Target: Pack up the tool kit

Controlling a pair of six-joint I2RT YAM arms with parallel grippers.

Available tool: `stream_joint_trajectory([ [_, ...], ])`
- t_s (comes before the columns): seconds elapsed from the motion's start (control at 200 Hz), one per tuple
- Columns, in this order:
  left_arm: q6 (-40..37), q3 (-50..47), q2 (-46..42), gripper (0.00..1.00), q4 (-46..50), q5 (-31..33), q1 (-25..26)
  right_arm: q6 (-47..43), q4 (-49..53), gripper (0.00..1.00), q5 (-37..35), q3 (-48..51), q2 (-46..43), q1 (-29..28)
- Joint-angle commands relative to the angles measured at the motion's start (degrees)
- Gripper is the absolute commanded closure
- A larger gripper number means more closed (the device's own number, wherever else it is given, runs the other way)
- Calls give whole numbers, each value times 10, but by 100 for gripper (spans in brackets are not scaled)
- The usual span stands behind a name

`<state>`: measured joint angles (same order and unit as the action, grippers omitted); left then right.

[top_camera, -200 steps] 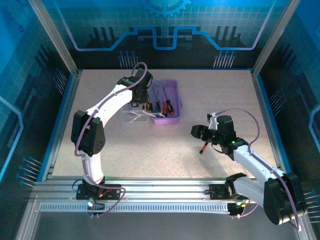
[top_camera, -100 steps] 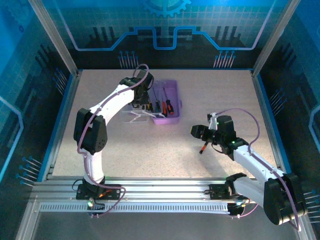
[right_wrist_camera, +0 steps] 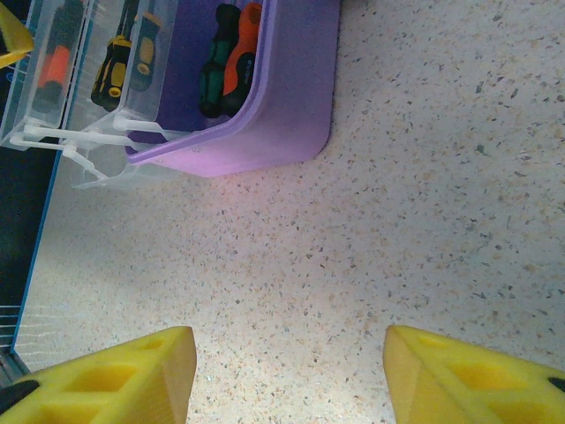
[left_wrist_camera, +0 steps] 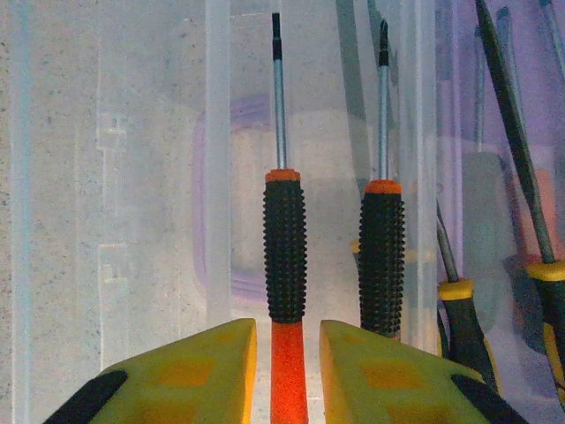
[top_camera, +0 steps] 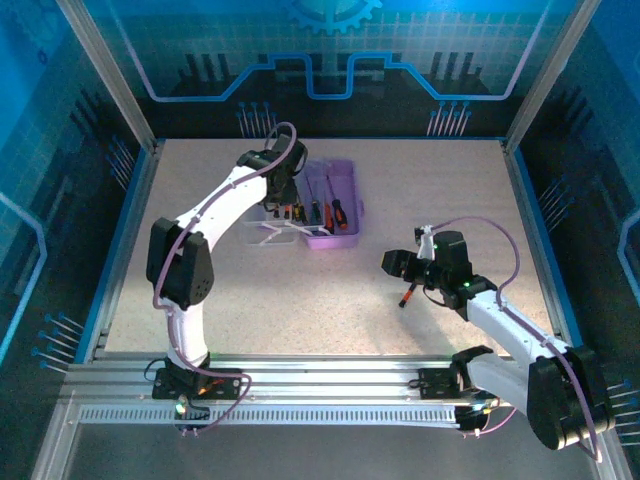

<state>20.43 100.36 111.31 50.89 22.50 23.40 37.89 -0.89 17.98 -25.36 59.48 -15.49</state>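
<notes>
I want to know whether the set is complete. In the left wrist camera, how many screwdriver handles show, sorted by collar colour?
Orange-collared screwdrivers: 2
Yellow-collared screwdrivers: 2
Total: 4

The top camera looks down over the table (top_camera: 420, 200) from high behind its near edge; the left wrist camera looks out past the left pincer (left_wrist_camera: 287, 331), very near the clear lid (left_wrist_camera: 150, 177) just ahead of it; the right wrist camera stands farther back. All three share the purple case (right_wrist_camera: 274, 132) ahead of the right pincer (right_wrist_camera: 290, 344).
</notes>
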Motion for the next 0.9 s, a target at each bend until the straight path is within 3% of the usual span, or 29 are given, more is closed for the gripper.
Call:
stream_joint_trajectory([
  [0.0, -12, 17, -46, 74, 22, 13, -3, -9, 3, 41, -8, 3, -1, -6],
  [0.345, -9, -30, -122, 72, 0, 5, 52, -19, 38, 40, -30, -15, -2, 2],
  [0.595, 7, -110, -153, 71, -71, -36, 178, -18, 130, 44, -69, -23, -34, 17],
  [0.72, 30, -137, -132, 70, -121, -93, 248, -8, 185, 43, -123, 1, -101, 65],
  [0.895, 46, -86, -36, 70, -123, -134, 316, -8, 258, 41, -154, -18, -133, 157],
])
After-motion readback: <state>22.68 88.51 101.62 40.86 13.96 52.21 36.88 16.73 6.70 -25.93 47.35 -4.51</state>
